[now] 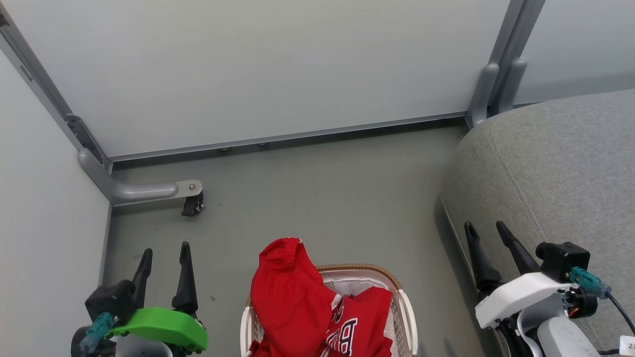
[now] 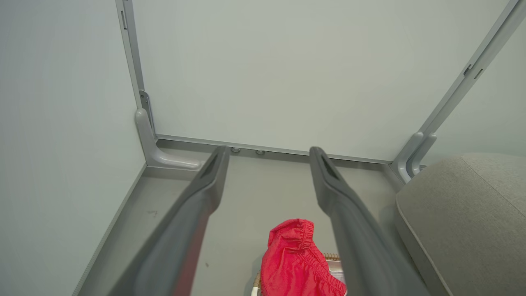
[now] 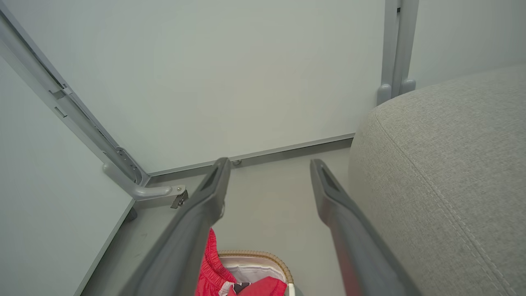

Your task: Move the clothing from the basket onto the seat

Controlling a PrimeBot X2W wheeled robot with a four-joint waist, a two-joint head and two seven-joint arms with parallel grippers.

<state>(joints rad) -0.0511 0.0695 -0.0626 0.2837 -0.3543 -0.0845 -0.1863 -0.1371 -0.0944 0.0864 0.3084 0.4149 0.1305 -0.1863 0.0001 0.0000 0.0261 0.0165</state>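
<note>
**No garment lifted yet: the first grab is ahead**

The clothes (image 1: 297,297) lie in the basket (image 1: 377,270) at the bottom centre of the head view, with the plain red piece heaped over its left rim. Your left fingers (image 1: 186,277), lower left, and right fingers (image 1: 478,258), lower right, are spread apart and hold nothing. The seat (image 1: 555,173) fills the right edge. Your next move is probably to lower one arm onto the red heap.

This looks like a staged test booth in a lab or studio, not a lived-in home. Plain pale partition panels (image 1: 258,64) in grey metal frames (image 1: 488,89) wall in the bare grey floor (image 1: 322,188) beside the grey upholstered seat (image 1: 560,173). Left of the seat, a bracket foot with a small caster (image 1: 192,204) props one panel.
</note>
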